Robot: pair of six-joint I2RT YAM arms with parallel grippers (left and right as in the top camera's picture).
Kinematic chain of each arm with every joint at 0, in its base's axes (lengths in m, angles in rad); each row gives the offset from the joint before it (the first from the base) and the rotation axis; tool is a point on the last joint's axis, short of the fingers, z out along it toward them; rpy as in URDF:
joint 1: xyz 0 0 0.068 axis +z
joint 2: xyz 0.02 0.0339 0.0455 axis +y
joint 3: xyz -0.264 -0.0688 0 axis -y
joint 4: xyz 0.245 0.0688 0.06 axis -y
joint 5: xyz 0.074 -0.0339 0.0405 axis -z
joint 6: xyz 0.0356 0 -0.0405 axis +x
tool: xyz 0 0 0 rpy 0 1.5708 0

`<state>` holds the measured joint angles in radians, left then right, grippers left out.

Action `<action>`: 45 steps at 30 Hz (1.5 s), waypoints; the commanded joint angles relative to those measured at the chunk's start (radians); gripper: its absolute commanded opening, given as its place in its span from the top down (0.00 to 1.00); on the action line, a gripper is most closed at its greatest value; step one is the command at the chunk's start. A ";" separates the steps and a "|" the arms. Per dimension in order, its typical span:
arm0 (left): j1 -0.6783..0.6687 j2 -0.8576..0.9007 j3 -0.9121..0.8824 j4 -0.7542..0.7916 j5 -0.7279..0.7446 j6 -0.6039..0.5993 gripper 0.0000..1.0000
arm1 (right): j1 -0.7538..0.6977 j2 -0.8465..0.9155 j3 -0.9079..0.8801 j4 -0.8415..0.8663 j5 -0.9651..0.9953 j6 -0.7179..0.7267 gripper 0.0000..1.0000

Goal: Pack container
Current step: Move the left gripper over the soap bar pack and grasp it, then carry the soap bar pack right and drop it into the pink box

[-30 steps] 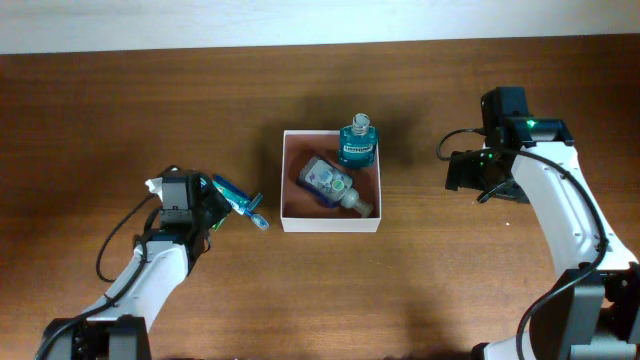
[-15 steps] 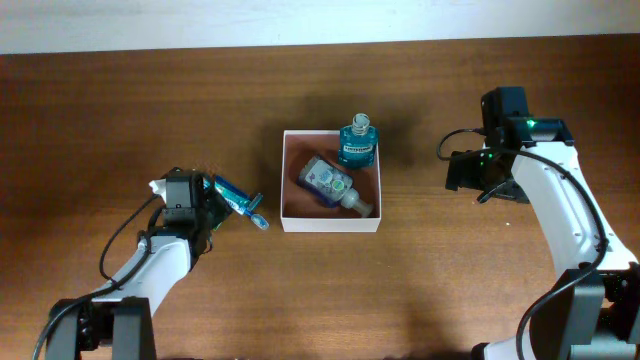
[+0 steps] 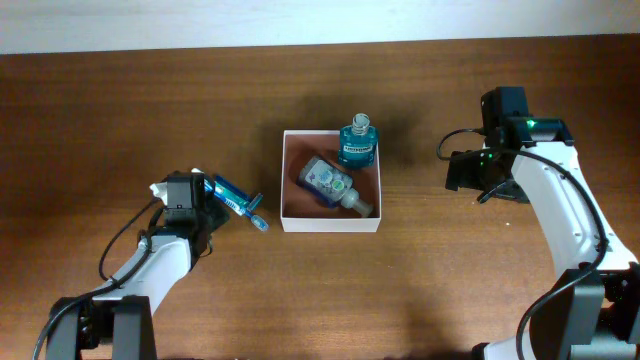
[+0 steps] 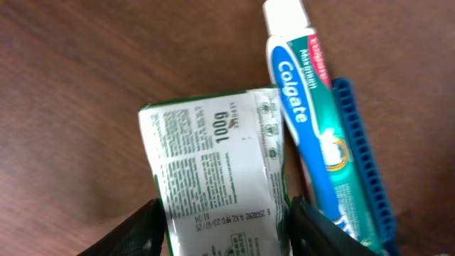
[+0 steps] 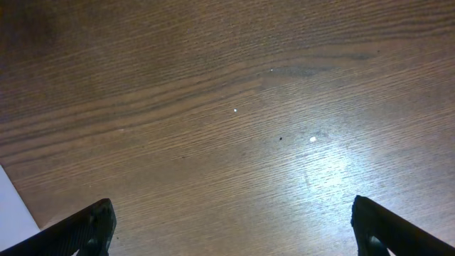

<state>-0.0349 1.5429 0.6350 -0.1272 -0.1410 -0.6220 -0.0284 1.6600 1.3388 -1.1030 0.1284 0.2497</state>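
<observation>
Overhead, container: the container [image 3: 331, 226] sits mid-table between the two arms, with white walls and a reddish-brown floor.
Overhead, contents: a teal bottle [image 3: 357, 141] stands upright in the far right corner. A clear pump bottle [image 3: 334, 184] lies slantwise on the floor.
Overhead, left side: the left gripper [image 3: 187, 192] is low over the table [image 3: 100, 100], left of the container and apart from it. A toothpaste tube [image 3: 228, 192] and a blue toothbrush [image 3: 258, 216] lie between the two.
Overhead, right side: the right gripper [image 3: 466, 170] is right of the container, well apart.
Left wrist: a white-and-green sachet [image 4: 217, 171] lies flat with a finger at each long edge. Whether the fingers [image 4: 146, 226] are pressing it cannot be told. The tube lies just beside its right edge.
Right wrist: the fingers [image 5: 92, 226] stand wide apart over bare wood, holding nothing.
Step in hand (judged): securing the sachet for packing.
Next move (judged): confirm a firm pinch and lift without dragging the tube. Carry it right and release over the free near left floor.
</observation>
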 commanded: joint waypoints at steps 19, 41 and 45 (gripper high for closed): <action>0.045 -0.146 0.058 -0.150 -0.107 0.044 0.74 | -0.006 0.003 0.008 0.000 -0.005 -0.006 0.01; -0.329 -0.417 0.170 -0.012 0.328 0.108 0.78 | -0.006 0.003 0.008 0.000 -0.005 -0.006 0.01; -0.407 -0.314 0.170 0.023 0.298 0.108 0.78 | -0.006 0.003 0.008 0.000 -0.005 -0.006 0.01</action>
<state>-0.4019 1.1709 0.7975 -0.1268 0.1867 -0.5343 -0.0284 1.6600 1.3388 -1.1030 0.1284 0.2501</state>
